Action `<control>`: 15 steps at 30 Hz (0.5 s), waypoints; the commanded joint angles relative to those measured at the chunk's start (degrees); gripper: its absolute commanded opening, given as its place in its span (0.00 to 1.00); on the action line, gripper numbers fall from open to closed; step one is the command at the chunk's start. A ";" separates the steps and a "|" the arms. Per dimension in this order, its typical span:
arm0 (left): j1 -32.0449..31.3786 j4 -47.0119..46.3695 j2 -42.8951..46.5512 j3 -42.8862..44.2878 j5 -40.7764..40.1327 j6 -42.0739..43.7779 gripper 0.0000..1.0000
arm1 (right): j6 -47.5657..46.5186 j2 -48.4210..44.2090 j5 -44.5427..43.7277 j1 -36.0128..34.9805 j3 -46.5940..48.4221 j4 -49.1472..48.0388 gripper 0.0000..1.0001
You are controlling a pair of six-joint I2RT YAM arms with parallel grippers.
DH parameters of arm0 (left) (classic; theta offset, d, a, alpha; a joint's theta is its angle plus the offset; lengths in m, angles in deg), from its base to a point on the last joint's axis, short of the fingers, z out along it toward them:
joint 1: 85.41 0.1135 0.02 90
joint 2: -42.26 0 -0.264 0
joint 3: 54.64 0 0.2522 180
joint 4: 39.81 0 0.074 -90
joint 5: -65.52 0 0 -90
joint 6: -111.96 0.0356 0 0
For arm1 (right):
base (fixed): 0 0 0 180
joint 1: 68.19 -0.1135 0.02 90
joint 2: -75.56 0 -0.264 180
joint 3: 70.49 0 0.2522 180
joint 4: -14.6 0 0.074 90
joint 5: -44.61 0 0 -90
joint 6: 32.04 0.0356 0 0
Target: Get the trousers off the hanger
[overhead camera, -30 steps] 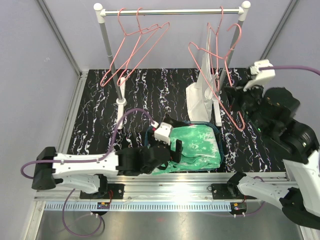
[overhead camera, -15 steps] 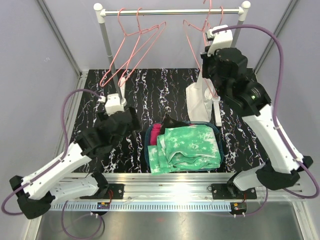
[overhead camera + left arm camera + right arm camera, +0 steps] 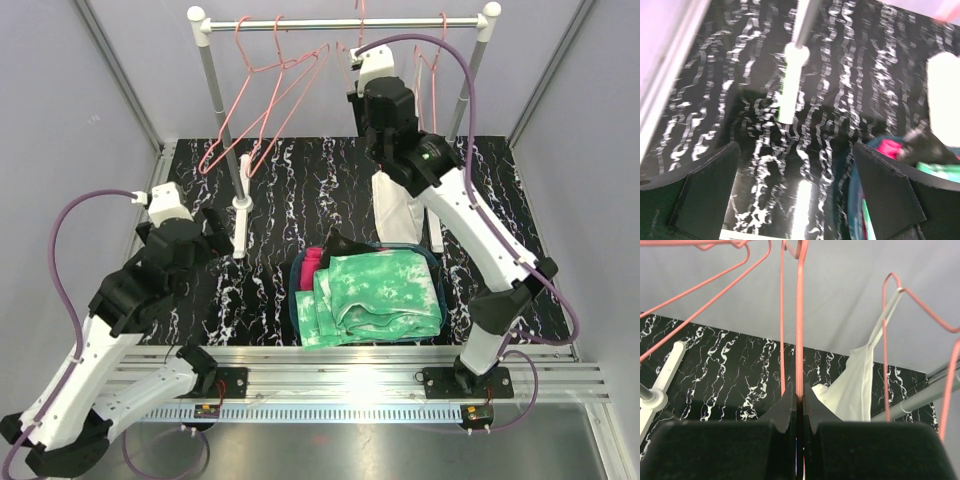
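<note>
The right tool [image 3: 800, 401] is up at the rail [image 3: 330, 22], pinched shut on the thin wire of a pink hanger [image 3: 799, 335], which looks bare. The trousers lie off the hangers in a bin [image 3: 294, 288] on the worktop [image 3: 290, 185] below. The green-and-white pair [image 3: 385, 290] is on top, with the magenta pair [image 3: 312, 262] and the black pair [image 3: 343, 244] peeking out behind it. The left tool [image 3: 796, 192] hangs wide open and empty over the worktop to the left of the bin. The step in hand seems to be setting this hanger on the rail. To do it well, keep the wire upright in the grip and get the hook fully over the rail before opening. Steer clear of the other hangers [image 3: 265, 95] on the left and the white cloth [image 3: 852, 387] hanging just to the right, since wire snags wire easily.
</note>
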 commanded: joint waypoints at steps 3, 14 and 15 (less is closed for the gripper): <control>7.88 -2.59 2.12 -1.54 3.06 4.19 0.99 | -0.03 0.82 -0.71 0.06 -1.01 -7.14 0.00; 14.31 -8.57 4.32 -7.52 1.49 7.96 0.99 | 3.48 -4.62 2.53 0.06 -11.46 -11.54 0.04; 14.31 -9.36 4.50 -8.39 1.39 9.01 0.99 | 3.75 -4.80 2.54 0.06 -11.56 -11.36 0.05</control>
